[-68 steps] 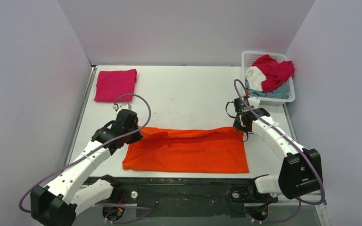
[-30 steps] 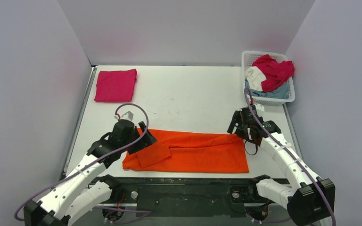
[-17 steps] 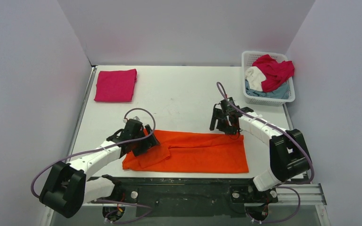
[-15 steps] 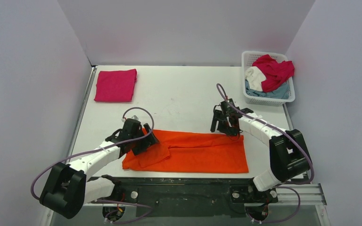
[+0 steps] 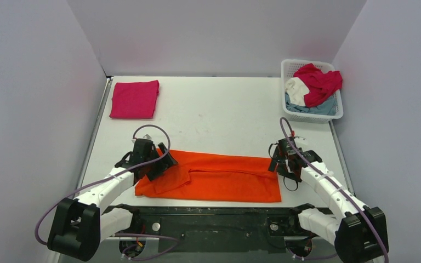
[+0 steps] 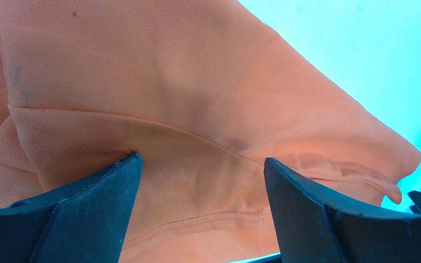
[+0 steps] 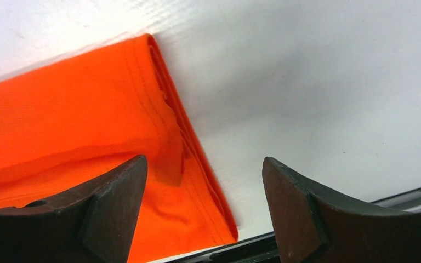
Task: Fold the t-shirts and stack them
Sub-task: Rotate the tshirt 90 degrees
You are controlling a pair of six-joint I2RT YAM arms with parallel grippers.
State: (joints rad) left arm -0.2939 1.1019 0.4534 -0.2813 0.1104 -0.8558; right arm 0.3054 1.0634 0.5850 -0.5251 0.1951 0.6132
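Note:
A bright orange t-shirt [image 5: 219, 178] lies folded into a long strip along the table's near edge. My left gripper [image 5: 160, 163] stands open over its left end. In the left wrist view the open left gripper [image 6: 202, 164] frames a stitched hem of orange cloth [image 6: 159, 82], holding nothing. My right gripper [image 5: 279, 164] stands open at the strip's right end. In the right wrist view the orange corner [image 7: 87, 120] lies between the jaws of the open right gripper [image 7: 204, 161]. A magenta-pink t-shirt [image 5: 134, 99] lies folded at the back left.
A white lattice basket [image 5: 309, 117] at the back right holds crimson [image 5: 320, 81], white [image 5: 296, 90] and grey-blue [image 5: 320, 109] shirts. The black front rail [image 5: 214, 216] runs just below the orange strip. White walls close in both sides.
The orange shirt has slid a little left. My right gripper swung from the strip's far edge to its right end. The left gripper came down.

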